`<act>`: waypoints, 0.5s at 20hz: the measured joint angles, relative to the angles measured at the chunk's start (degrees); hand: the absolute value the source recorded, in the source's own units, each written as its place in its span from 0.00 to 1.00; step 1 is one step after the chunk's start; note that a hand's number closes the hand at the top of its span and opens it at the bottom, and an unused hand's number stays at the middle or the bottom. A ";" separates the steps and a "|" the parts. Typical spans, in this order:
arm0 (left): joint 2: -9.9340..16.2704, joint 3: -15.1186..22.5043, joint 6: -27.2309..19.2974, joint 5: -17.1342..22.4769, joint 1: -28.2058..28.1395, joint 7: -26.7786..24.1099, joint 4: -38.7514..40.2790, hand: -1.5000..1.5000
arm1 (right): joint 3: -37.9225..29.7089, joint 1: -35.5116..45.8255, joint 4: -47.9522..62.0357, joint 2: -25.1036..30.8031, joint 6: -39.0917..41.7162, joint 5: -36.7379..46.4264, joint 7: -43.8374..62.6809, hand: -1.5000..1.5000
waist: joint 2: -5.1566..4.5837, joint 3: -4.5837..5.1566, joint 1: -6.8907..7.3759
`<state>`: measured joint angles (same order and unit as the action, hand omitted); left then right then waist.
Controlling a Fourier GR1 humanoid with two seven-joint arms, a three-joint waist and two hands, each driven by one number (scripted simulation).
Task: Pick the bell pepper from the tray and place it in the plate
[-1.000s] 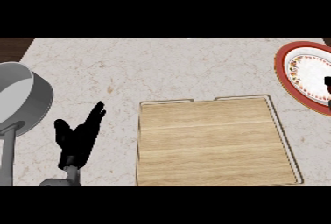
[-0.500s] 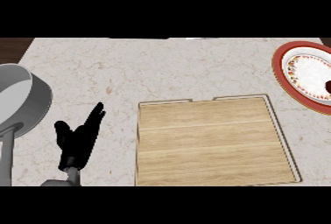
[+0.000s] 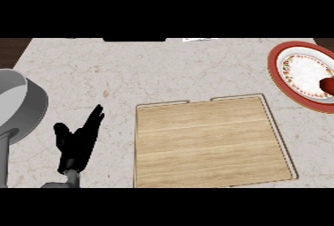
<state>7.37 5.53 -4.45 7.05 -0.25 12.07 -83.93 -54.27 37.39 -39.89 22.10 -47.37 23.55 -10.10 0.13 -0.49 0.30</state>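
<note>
Left hand: the left hand (image 3: 77,143) is resting near the view's lower edge, to the left of the tray, fingers straight and apart, holding nothing; it is sitting just as it was a second ago.
Tray: the wooden tray (image 3: 212,140) is lying flat on the tabletop (image 3: 150,70), with nothing showing on its boards.
Pot: a grey pot (image 3: 20,106) is standing left of the tray, beyond the left hand, cut off by the view's left edge.
Bell pepper: a red bell pepper (image 3: 327,84) is showing on the plate, right of and beyond the tray, at the view's right edge and only partly visible.
Plate: the red-rimmed plate (image 3: 287,75) is lying right of and beyond the tray, partly cut off.
Change: a dark shape over the plate a second ago is no longer showing; the right hand is now out of view.
Meaning: the placing is looking done, with the pepper left on the plate.
Hard to make out: whether the pepper is sitting settled or upright cannot be told.
</note>
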 measured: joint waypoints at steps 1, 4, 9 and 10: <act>0.53 -0.54 0.73 0.61 -0.48 -0.09 -0.21 0.50 | 0.28 -1.31 -1.48 -0.88 1.99 -1.23 -0.82 0.00 | 0.13 0.03 -0.19; 0.57 -0.84 0.92 0.60 -0.75 0.10 -0.47 0.50 | 1.55 -4.82 -4.72 -3.44 6.20 -4.30 -2.94 0.00 | 0.27 0.10 -0.38; 0.30 -0.94 0.38 -0.09 -1.61 0.87 -1.81 0.50 | 6.52 -12.26 -14.34 -9.69 8.65 -4.64 -0.47 0.00 | 0.39 0.24 -0.66; 0.08 -0.85 0.10 -0.54 -1.82 0.37 -1.69 0.50 | 7.87 -13.61 -16.32 -10.83 8.54 -3.72 0.82 0.00 | 0.40 0.24 -0.69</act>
<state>7.45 4.68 -4.35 6.52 -2.07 12.45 -85.61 -46.39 23.78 -56.21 11.27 -38.84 19.83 -9.28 0.53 -0.25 -0.39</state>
